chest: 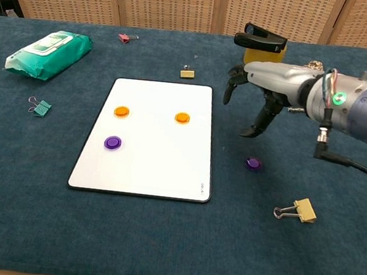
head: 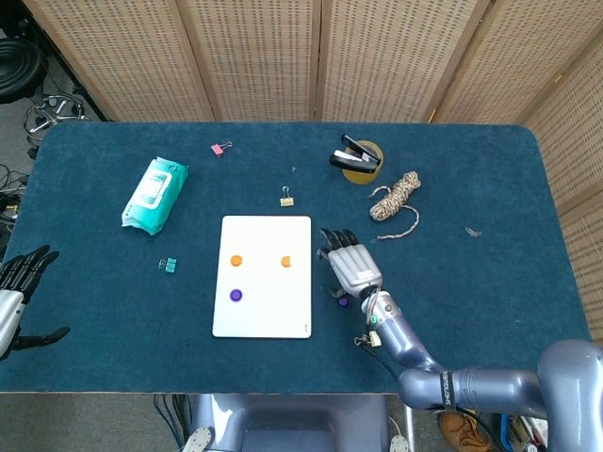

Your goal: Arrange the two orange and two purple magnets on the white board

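Three magnets sit on the white board (chest: 147,166) now: an orange magnet (chest: 121,111) on the left, a second orange one (chest: 182,117) on the right, and a purple magnet (chest: 112,143) below the left orange one. The last purple magnet (chest: 253,163) is not on the board; it lies on the blue table (chest: 158,241), just off the board's right edge. The right hand (chest: 258,96) hangs over the table just behind that loose magnet, a little above it. Its fingers (chest: 260,120) are apart and point mostly forward, and it holds nothing. So the step in hand looks like picking up the last purple magnet. For that, the hand needs to go down and a bit nearer to the robot, pinch the small flat disc, lift it, and set it on the bare spot under the right orange magnet. The disc is thin and low, so the fingers could slip off it. The left hand (head: 21,282) rests far off at the left edge of the table, fingers apart, holding nothing. Near the loose magnet lies a yellow clip (chest: 298,209). Further out are a pack of wipes (chest: 48,45), a small green clip (chest: 40,106), a pink clip (chest: 124,37), a yellow roll of tape (chest: 264,54) and a bundle of rope (head: 396,200).
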You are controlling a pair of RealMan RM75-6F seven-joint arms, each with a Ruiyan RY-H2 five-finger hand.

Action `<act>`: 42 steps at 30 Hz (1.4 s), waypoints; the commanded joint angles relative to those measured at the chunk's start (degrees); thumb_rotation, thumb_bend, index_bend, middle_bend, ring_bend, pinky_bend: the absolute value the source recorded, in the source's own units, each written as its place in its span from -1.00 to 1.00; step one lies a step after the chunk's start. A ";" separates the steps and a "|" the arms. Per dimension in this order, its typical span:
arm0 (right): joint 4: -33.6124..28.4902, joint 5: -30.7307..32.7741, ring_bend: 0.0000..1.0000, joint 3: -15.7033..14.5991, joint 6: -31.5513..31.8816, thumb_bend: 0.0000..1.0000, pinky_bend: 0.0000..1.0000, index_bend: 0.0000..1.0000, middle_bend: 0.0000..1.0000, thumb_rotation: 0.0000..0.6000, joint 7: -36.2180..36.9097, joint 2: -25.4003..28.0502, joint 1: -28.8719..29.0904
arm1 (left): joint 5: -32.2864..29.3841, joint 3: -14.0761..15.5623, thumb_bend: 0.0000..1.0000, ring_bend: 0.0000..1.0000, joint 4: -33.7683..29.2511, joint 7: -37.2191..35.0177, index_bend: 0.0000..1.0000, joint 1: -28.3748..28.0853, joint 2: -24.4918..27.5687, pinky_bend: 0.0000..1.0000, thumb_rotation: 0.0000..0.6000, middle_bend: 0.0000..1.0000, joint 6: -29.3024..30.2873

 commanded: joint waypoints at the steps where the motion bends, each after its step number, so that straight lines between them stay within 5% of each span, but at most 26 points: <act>1: -1.51 -1.34 -1.00 -2.41 1.43 -0.46 -1.00 -0.40 -1.00 1.00 0.20 0.99 -2.61 | 0.42 0.18 -0.80 -1.00 -0.12 0.00 -1.00 0.13 -0.04 -1.00 1.00 -1.00 0.27; 17: 2.34 -6.16 -1.00 -4.70 -0.67 -0.46 -1.00 -0.31 -1.00 1.00 1.42 -2.23 -6.13 | 0.45 0.42 -0.80 -1.00 -0.30 0.18 -1.00 0.02 0.02 -1.00 1.00 -1.00 0.06; 42: 5.58 -7.35 -1.00 -3.04 -3.84 -0.46 -1.00 -0.21 -1.00 1.00 2.57 -2.26 -8.38 | -0.12 0.54 -0.80 -1.00 -0.61 1.72 -1.00 -0.35 -0.46 -1.00 1.00 -1.00 -0.77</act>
